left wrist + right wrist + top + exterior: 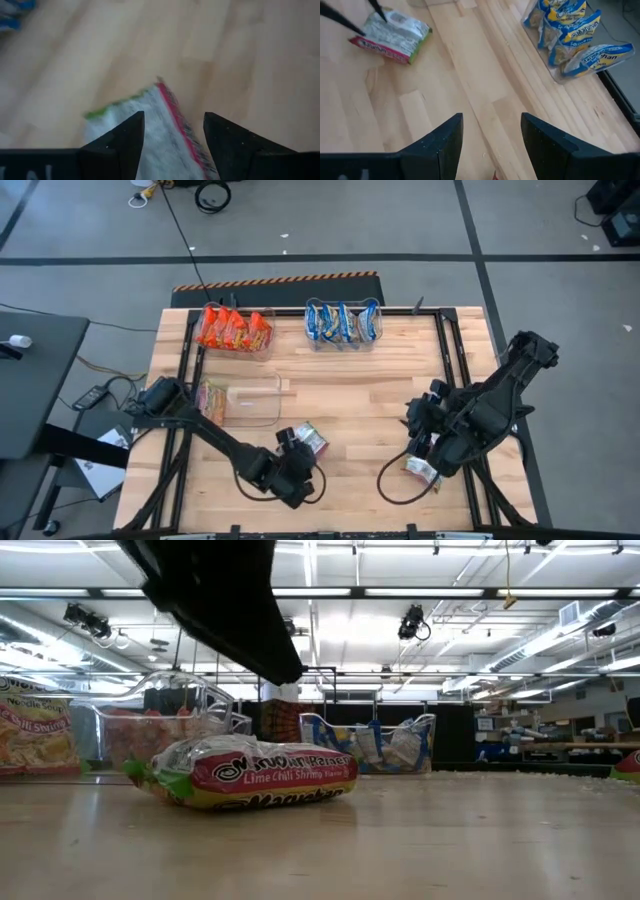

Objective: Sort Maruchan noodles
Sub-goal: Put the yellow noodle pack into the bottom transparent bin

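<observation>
Here the left gripper [300,463] hovers, fingers spread, over a green-and-white noodle packet [311,441] lying on the wooden table [360,395] near its middle, while the right gripper [418,442], fingers likewise spread, hangs above another packet [421,469].

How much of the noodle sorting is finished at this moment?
Done: orange-red packets and blue packets sit in their bins, with one green packet in the third bin. In hand: nothing is gripped; the open left hand hovers over a loose green packet. Left: that one and another under the right hand.
</observation>
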Motion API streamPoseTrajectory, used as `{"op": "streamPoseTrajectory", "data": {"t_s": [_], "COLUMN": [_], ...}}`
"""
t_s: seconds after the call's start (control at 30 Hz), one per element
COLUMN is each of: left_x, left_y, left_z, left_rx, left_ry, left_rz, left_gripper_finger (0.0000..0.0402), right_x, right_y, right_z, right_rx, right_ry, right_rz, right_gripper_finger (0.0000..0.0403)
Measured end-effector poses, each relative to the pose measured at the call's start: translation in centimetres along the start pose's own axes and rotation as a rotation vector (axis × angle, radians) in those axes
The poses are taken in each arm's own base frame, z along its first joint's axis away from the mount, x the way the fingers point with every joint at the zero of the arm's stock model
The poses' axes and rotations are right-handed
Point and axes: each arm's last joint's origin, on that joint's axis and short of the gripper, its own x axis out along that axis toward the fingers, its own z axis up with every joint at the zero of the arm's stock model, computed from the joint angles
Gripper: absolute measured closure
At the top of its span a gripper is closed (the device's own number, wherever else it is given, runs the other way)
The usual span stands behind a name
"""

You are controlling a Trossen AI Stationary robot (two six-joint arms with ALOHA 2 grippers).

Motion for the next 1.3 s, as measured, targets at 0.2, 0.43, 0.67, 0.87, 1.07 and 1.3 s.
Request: {"op": "streamPoseTrajectory", "data": {"t_s": [0.2,0.43,0.67,0.87,1.07,1.3], "left_x": [1.9,3.8,5.2,5.2,4.4,1.0], "left_y": [-0.3,-1.5,-1.3,-1.5,-1.1,0.4], "left_z": [-0.8,-2.0,-3.5,-3.6,-1.9,5.7], "left_rx": [0.105,0.129,0.208,0.26,0.225,0.076], "left_ry": [0.024,0.053,0.131,0.148,0.175,0.14], "left_rz": [0.025,-0.03,0.006,-0.022,-0.03,-0.053], "left_gripper_finger": [0.0193,0.0193,0.0194,0.0241,0.0374,0.0387], "right_x": [0.8,1.0,0.9,0.9,0.9,0.9], "right_y": [0.9,1.0,1.0,1.0,0.9,0.9], "right_z": [-0.4,-0.4,-0.4,-0.4,-0.5,-0.5], "right_rx": [-0.026,0.019,0.021,0.008,-0.01,-0.012], "right_ry": [0.016,0.018,0.016,0.015,0.017,0.017], "right_rz": [-0.028,-0.034,-0.034,-0.036,-0.041,-0.041], "right_gripper_finger": [0.0197,0.0197,0.0197,0.0197,0.0197,0.0197]}}
